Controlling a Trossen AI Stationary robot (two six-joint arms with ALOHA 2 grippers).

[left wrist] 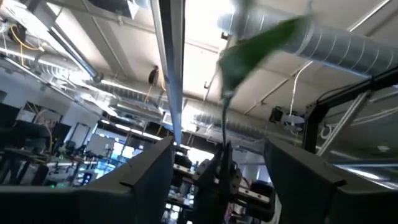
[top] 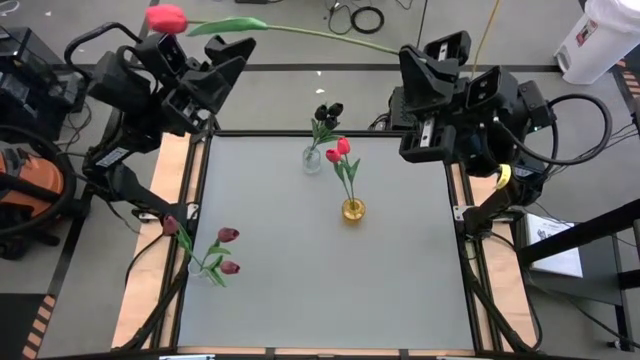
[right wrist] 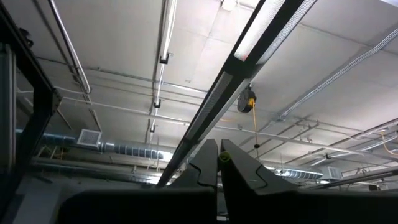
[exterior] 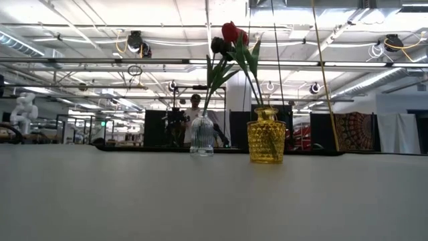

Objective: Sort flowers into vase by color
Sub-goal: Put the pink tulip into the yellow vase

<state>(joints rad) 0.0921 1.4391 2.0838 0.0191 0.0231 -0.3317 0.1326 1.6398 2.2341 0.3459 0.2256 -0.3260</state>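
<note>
Grey tabletop (top: 330, 280), w/ clear glass vase (top: 312, 160) and yellow glass vase (top: 352, 210) near centre. Red long-stemmed tulip (top: 167, 18) is pinched by right gripper (top: 432, 55), raised behind table; left gripper (top: 205, 55) is spread.

1. You have a grey table (top: 400, 290) with a dark frame around it and pale wooden strips along both sides
2. Toward the far edge near the middle stands a small clear glass vase (top: 312, 160) holding dark, near-black tulips (top: 327, 112)
3. Just beside it, nearer the centre, stands a yellow glass vase (top: 353, 210) holding red-pink tulips (top: 339, 151)
4. At the left edge, well apart from both, you can see maroon tulips (top: 228, 250) with green leaves; the clear holder under them is hard to make out
</note>
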